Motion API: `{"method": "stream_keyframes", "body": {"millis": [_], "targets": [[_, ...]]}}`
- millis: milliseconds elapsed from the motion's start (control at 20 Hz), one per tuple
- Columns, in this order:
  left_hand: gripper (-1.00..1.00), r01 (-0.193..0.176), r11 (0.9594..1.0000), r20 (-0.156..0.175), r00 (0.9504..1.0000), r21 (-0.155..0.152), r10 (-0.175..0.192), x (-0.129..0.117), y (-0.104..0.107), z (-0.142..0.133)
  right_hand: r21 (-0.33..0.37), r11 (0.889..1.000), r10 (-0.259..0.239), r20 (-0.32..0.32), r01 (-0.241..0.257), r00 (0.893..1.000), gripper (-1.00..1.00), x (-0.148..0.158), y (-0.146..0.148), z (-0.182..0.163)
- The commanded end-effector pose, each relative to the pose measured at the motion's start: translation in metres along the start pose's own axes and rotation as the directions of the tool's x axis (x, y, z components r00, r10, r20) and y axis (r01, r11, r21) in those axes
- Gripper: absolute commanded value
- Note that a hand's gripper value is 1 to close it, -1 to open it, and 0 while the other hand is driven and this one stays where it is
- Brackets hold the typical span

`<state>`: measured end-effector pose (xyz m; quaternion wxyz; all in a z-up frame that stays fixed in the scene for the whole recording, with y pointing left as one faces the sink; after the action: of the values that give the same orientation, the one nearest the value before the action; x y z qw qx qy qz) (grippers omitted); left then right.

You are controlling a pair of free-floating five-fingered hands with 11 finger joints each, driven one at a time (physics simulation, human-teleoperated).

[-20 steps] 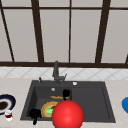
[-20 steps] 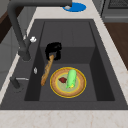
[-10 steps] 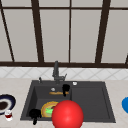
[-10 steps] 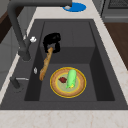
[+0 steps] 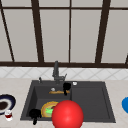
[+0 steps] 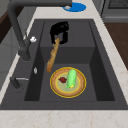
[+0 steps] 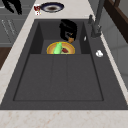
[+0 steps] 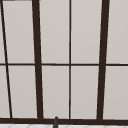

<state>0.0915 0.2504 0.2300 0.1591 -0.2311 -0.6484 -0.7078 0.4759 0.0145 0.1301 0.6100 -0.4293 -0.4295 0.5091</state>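
My right hand (image 5: pixel 66 87) is in the left sink basin, shut on one end of a long brown baguette (image 5: pixel 58 92). In the left side view this hand (image 6: pixel 60 31) holds the loaf's far end up, and the baguette (image 6: pixel 52 57) slopes down toward the faucet side. From the right, the hand (image 7: pixel 68 29) covers most of the loaf. A yellow plate (image 6: pixel 68 82) below carries a green cucumber (image 6: pixel 71 78) and a small red piece (image 6: pixel 62 80). My left hand (image 5: pixel 35 115) hangs at the sink's front left corner, fingers relaxed and holding nothing, and it shows as the hand (image 7: pixel 12 5) off the counter.
A dark faucet (image 5: pixel 56 72) stands behind the sink (image 5: pixel 90 100). A red ball (image 5: pixel 67 115) sits at the front edge. A dark bowl (image 5: pixel 6 102) and a small glass (image 5: pixel 8 115) stand on the left counter. A blue plate (image 5: pixel 125 105) lies on the right counter.
My right hand has risen and moved toward the basin's right side, lifting the baguette's end with it. The left hand has stayed where it was.
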Motion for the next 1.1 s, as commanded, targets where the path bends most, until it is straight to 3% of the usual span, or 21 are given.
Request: {"method": "stream_keyframes", "body": {"millis": [0, 200, 250, 300, 350, 400, 600, 1050], "targets": [[0.00, 0.000, 1.0000, 0.000, 1.0000, 0.000, 0.000, 0.000, 0.000, 0.000, 0.045, 0.999, -0.017, 0.000, 0.017, 1.000, 1.00, -0.002, -0.012, 0.033], [0.00, 0.000, 1.0000, 0.000, 1.0000, 0.000, 0.000, 0.000, 0.000, 0.000, 0.009, 1.000, -0.002, 0.002, 0.002, 1.000, 1.00, -0.008, -0.022, 0.046], [0.00, 0.000, 1.0000, 0.000, 1.0000, 0.000, 0.000, 0.000, 0.000, 0.000, -0.025, 1.000, -0.009, -0.024, 0.009, 1.000, 1.00, -0.010, -0.019, 0.041], [0.00, 0.000, 1.0000, 0.000, 1.0000, 0.000, 0.000, 0.000, 0.000, 0.000, 0.044, 0.999, 0.031, 0.006, -0.032, 0.999, 1.00, -0.005, -0.020, 0.033], [0.00, 0.000, 1.0000, 0.000, 1.0000, 0.000, 0.000, 0.000, 0.000, 0.000, 0.009, 1.000, -0.005, 0.003, 0.005, 1.000, 1.00, -0.007, -0.016, 0.046], [0.00, 0.000, 1.0000, 0.000, 1.0000, 0.000, 0.000, 0.000, 0.000, 0.000, 0.042, 0.999, 0.020, -0.006, -0.020, 1.000, 1.00, -0.007, -0.018, 0.037], [0.00, 0.000, 1.0000, 0.000, 1.0000, 0.000, 0.000, 0.000, 0.000, 0.000, 0.029, 0.999, 0.015, -0.004, -0.015, 1.000, 1.00, -0.008, -0.015, 0.043], [0.00, 0.000, 1.0000, 0.000, 1.0000, 0.000, 0.000, 0.000, 0.000, 0.000, 0.027, 1.000, 0.014, -0.003, -0.013, 1.000, 1.00, -0.029, -0.060, 0.071]]}}
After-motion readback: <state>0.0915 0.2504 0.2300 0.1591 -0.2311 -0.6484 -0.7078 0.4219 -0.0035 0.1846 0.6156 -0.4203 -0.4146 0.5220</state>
